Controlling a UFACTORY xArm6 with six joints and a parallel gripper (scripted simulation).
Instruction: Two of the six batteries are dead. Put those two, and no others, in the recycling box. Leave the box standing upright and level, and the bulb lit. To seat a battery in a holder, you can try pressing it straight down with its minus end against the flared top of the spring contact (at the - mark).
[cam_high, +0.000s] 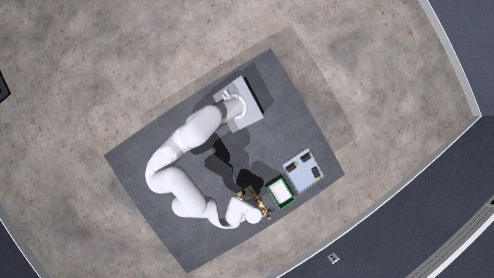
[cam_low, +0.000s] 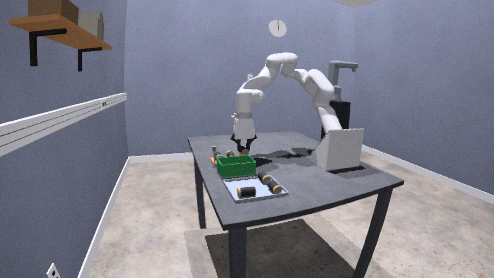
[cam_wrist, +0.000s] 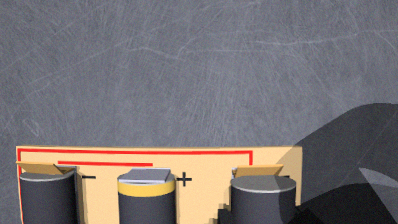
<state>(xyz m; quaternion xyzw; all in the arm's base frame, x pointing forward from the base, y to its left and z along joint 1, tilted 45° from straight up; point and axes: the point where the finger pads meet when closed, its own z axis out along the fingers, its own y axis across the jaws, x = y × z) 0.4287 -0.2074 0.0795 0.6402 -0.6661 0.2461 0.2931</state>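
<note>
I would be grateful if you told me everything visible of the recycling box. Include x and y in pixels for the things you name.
The recycling box (cam_high: 270, 193) (cam_low: 236, 168) is a rectangular, open-topped green container, plastic by its look, with a white inner floor. It stands upright on the dark table, between the pale battery tray and the battery holder board. No battery shows inside from above, and the gripper is clear of it.
</note>
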